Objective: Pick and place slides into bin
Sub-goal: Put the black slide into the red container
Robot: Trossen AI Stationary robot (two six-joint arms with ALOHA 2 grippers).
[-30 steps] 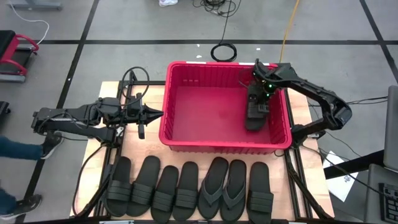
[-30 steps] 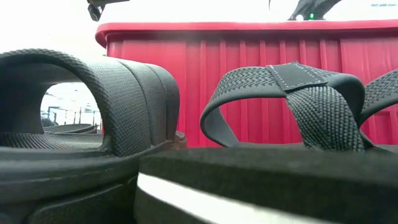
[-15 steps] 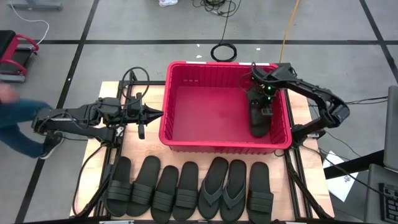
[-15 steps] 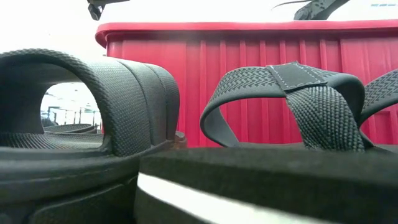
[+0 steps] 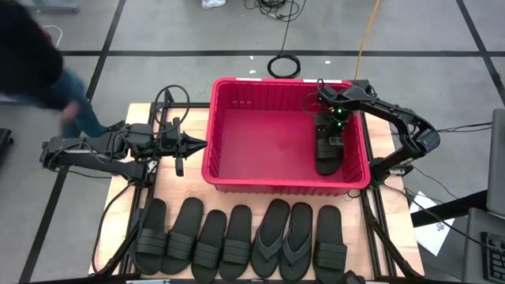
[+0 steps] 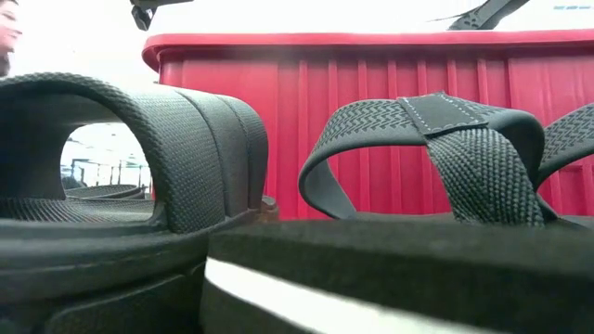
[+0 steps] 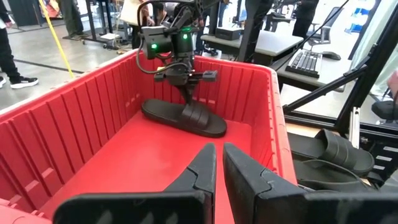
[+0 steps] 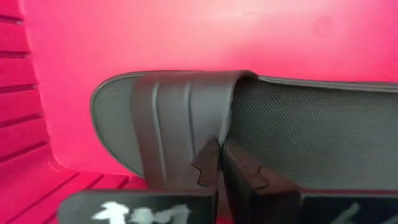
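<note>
The red bin [image 5: 237, 82] stands at the table's far middle. One black slide [image 5: 327, 155] with a wide ribbed strap is inside it along the right wall, and my right gripper [image 5: 333, 134] is shut on it from above. Several more slides [image 5: 237, 241] lie side by side along the table's near edge, two of them thong flip-flops [image 5: 286, 237]. My left gripper [image 5: 201, 144] waits level, just left of the bin's left wall, with its fingers shut on nothing. My right gripper pinches the strap's edge [image 8: 221, 134] between its two fingers, on the side toward the slide's heel. The fingers [image 7: 188, 98] point down, coming from above. The slide [image 7: 186, 119] lies flat, sole down, on the bin's floor beside the right wall.
The bin's floor [image 5: 260, 146] is bare left of the held slide. A coiled cable [image 5: 284, 65] lies on the room's floor beyond the bin. A person [image 5: 39, 55] passes beyond the table's far left corner. The low view is filled by slide straps [image 6: 436, 139].
My right gripper has gone down into the bin, slightly toward the near edge, still shut on the slide. The slide has sunk with it and now lies on the bin's floor. A person has walked past at the far left.
</note>
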